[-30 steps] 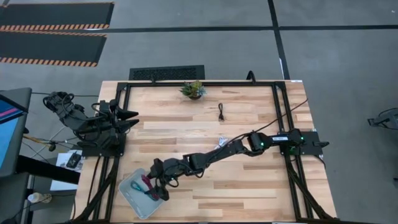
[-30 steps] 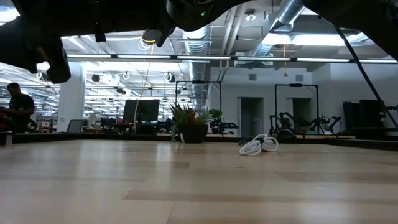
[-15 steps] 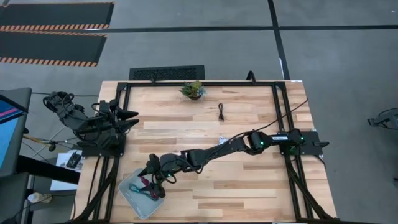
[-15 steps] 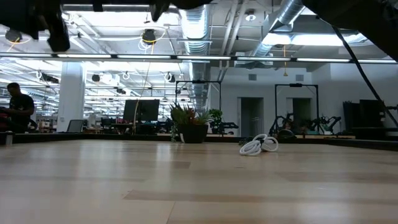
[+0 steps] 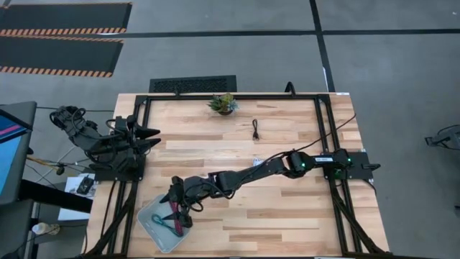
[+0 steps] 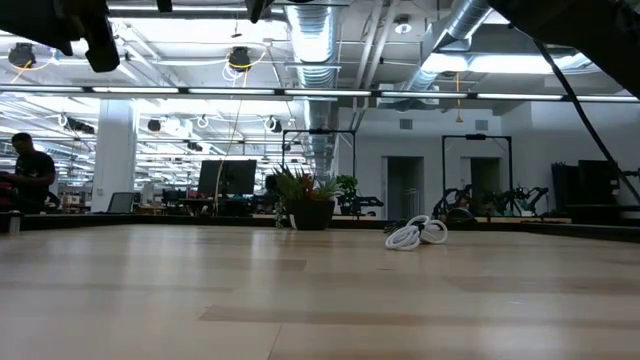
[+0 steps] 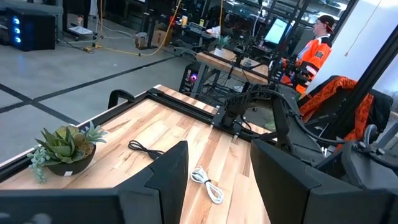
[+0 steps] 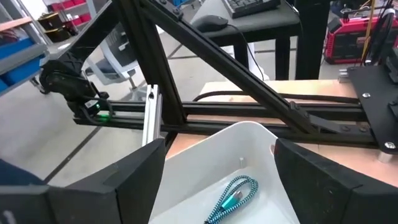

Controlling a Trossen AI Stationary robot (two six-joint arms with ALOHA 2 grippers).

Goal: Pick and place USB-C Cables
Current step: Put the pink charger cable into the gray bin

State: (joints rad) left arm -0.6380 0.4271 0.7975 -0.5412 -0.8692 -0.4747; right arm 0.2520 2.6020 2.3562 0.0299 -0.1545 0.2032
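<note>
A white tray (image 5: 152, 224) at the table's near left corner holds a teal cable (image 8: 233, 196) and a dark red cable (image 5: 168, 215), both lying on its floor. My right gripper (image 5: 177, 204) hangs open just above the tray, its fingers either side of the teal cable and clear of it. A black cable (image 5: 256, 129) lies on the far middle of the table. A white cable (image 7: 208, 184) lies near the centre, partly under my right arm in the high view. My left gripper (image 5: 153, 138) waits open at the left edge.
A small potted plant (image 5: 223, 103) stands at the table's far edge, beside the black cable. My right arm (image 5: 251, 173) stretches low across the middle of the table. A black frame (image 8: 205, 68) runs behind the tray. A person (image 7: 314, 46) stands beyond the table.
My right gripper has risen from the tray and rolled slightly, staying open. The teal and dark red cables stay lying in the tray.
</note>
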